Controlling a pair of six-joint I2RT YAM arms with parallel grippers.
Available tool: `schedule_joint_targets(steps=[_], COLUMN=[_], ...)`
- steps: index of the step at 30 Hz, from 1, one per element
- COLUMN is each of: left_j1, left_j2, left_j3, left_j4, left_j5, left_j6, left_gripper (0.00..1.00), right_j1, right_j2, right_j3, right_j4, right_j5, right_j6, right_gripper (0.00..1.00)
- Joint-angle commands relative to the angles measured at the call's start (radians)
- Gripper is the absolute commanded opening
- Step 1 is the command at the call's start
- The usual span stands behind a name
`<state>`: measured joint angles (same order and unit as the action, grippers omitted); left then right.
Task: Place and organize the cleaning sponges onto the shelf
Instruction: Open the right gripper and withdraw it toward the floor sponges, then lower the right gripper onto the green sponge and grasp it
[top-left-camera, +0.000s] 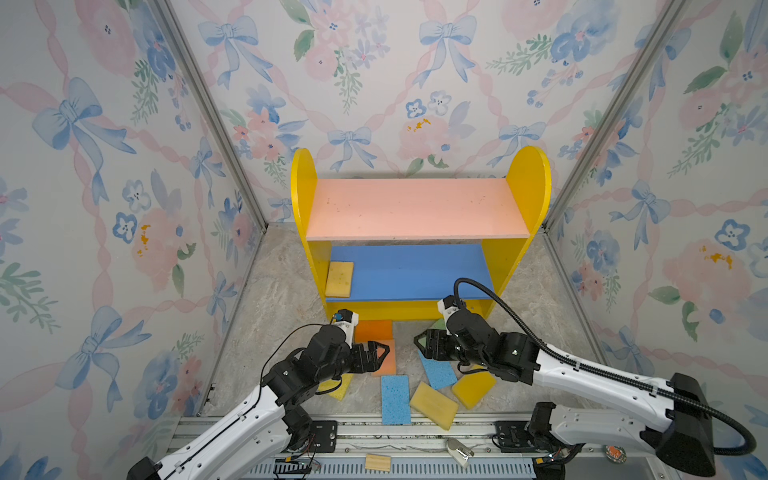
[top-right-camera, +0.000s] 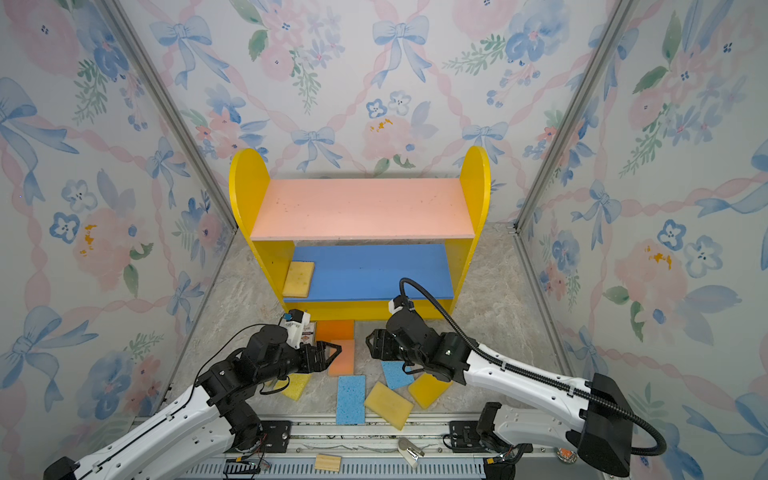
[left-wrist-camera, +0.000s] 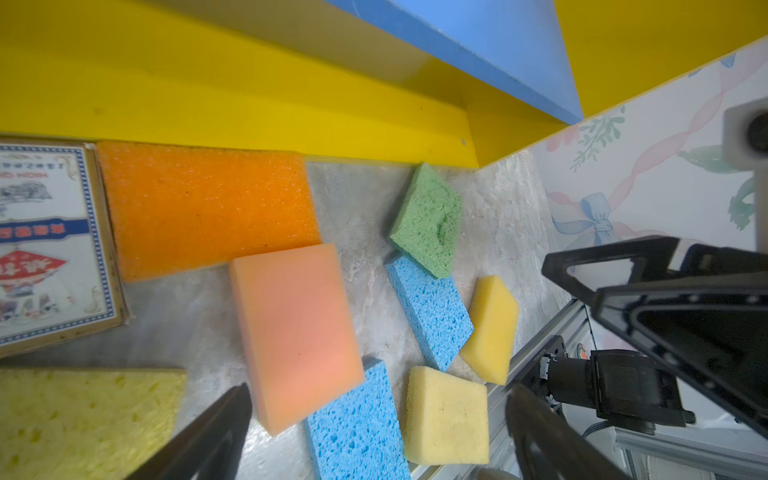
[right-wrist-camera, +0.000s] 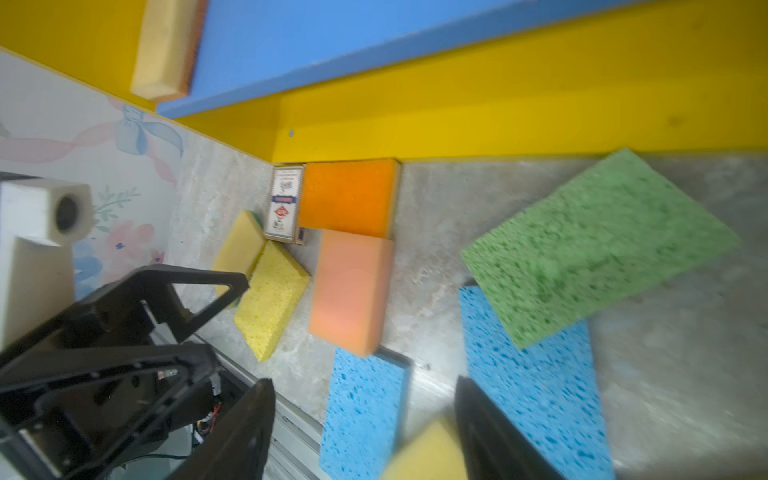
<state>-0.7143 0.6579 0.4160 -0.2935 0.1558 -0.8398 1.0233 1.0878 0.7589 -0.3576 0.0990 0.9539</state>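
Cleaning sponges (top-left-camera: 395, 400) are scattered on the counter (top-left-camera: 282, 291) before the shelf (top-left-camera: 528, 183); one is laid on its blue lower board (top-left-camera: 415, 270). Left jaws and right jaws are spread, nothing pinched.

Bright, even, diffuse light fills both top views. The shelf (top-left-camera: 528, 187) throws only a soft shadow beneath its pink board. The wide lens bows the wall posts (top-left-camera: 208, 104) towards the edges. The right wrist view is smeared, and the green sponge (right-wrist-camera: 598, 249) looks soft. The left wrist view is crisper, but the left hand (left-wrist-camera: 380, 399) near the lens is out of focus.
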Motion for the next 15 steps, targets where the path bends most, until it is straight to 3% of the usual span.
schedule_joint_targets(steps=[1,8,15], left_j1=[-0.006,-0.004,-0.003], left_j2=[-0.013,-0.05,-0.042], left_j3=[-0.053,-0.123,-0.137], left_j4=[0.149,0.225,0.267], left_j5=[0.028,0.032,0.035], left_j6=[-0.036,-0.067,-0.073], left_gripper=[0.97,0.98,0.98], right_j1=[-0.058,-0.243,-0.339], right_j2=[-0.089,-0.186,-0.075], right_j3=[-0.13,-0.313,-0.386], right_j4=[-0.014,0.157,0.373], right_j5=[0.023,-0.085,-0.168], right_j6=[0.14,0.213,0.219], right_gripper=[0.71,0.68,0.67])
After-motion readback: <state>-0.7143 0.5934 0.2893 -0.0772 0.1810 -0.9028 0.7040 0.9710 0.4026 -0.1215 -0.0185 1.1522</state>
